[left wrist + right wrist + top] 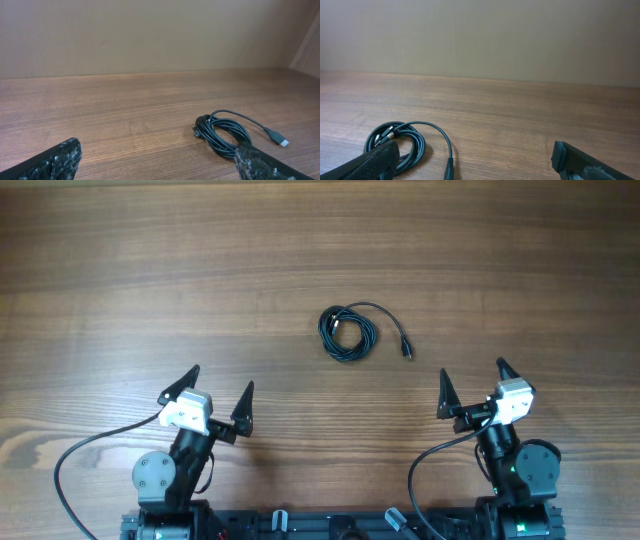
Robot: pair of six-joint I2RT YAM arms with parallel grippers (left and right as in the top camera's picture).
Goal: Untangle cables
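Note:
The cables [348, 332] lie as one small dark-teal coil at the middle of the wooden table, with a loose strand curving right to a plug end [405, 348]. The coil also shows in the left wrist view [222, 134] and in the right wrist view [395, 140]. My left gripper [220, 392] is open and empty near the front left, well short of the coil. My right gripper [472, 386] is open and empty at the front right, a little beyond the plug end.
The wooden table [150, 270] spreads all round the coil. Thick black wires [70, 460] run from both arm bases at the front edge. A plain wall stands behind the table in both wrist views.

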